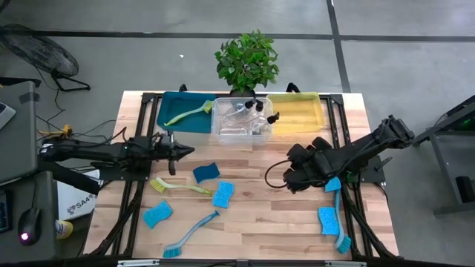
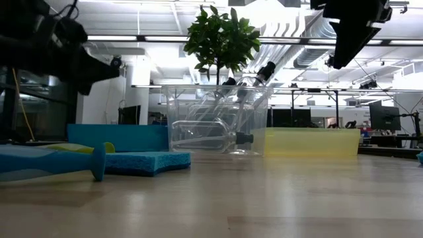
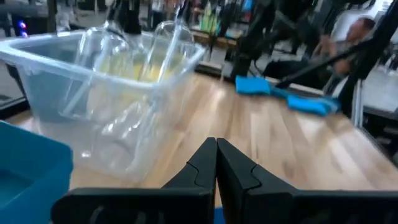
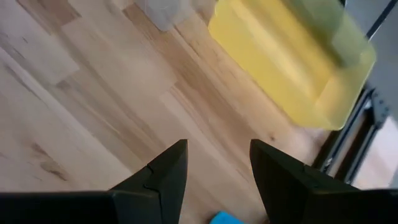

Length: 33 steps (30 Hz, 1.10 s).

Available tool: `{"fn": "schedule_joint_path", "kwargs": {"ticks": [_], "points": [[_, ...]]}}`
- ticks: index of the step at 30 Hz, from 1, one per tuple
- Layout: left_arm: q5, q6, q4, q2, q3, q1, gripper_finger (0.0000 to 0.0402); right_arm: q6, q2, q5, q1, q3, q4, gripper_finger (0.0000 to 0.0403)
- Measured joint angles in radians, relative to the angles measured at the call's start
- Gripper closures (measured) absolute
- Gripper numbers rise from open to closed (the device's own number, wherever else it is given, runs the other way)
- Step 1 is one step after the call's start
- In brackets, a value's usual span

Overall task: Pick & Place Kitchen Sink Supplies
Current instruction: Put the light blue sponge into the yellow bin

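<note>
1. The left gripper point(image 1: 185, 152) is hovering over the bench point(image 1: 252, 215) just in front of the teal bin point(image 1: 178, 110), its jaws clenched together and carrying nothing; it looks to be waiting there, out of the other arm's way.
2. The right gripper point(image 4: 217, 163) is hanging above bare wood near the yellow bin point(image 4: 292, 62), jaws released and empty, probably lining up for another pick.
3. The clear bin point(image 1: 241, 122) is already holding the pump bottles point(image 1: 249, 111), and a yellow-green brush point(image 1: 189, 113) is lying in the teal bin, so each bin seems to be taking one kind of supply.
4. Five blue sponges point(image 1: 223, 193), a second yellow-green brush point(image 1: 178, 186) and two blue brushes point(image 1: 189, 236) are lying loose on the bench, not yet sorted.
5. The yellow bin looks empty, likely reserved for the sponges.
</note>
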Motion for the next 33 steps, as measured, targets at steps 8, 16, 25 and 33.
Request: {"fn": "schedule_joint_path", "kwargs": {"ticks": [8, 16, 25, 33], "points": [[0.018, 0.074, -0.001, -0.085, -0.003, -0.001, 0.0401, 0.073, 0.000, -0.097, 0.013, -0.071, 0.103, 0.0236], [0.033, 0.056, -0.146, -0.194, -0.005, -0.001, 0.0401, 0.056, 0.000, -0.115, 0.042, -0.165, 0.184, 0.0236], [0.044, 0.046, -0.223, -0.241, -0.007, -0.001, 0.0401, 0.215, 0.000, -0.328, 0.050, -0.182, 0.113, 0.0236], [0.104, 0.065, -0.233, -0.242, -0.009, -0.001, 0.0401, 0.315, 0.000, -0.471, 0.060, -0.182, 0.047, 0.0236]]}}
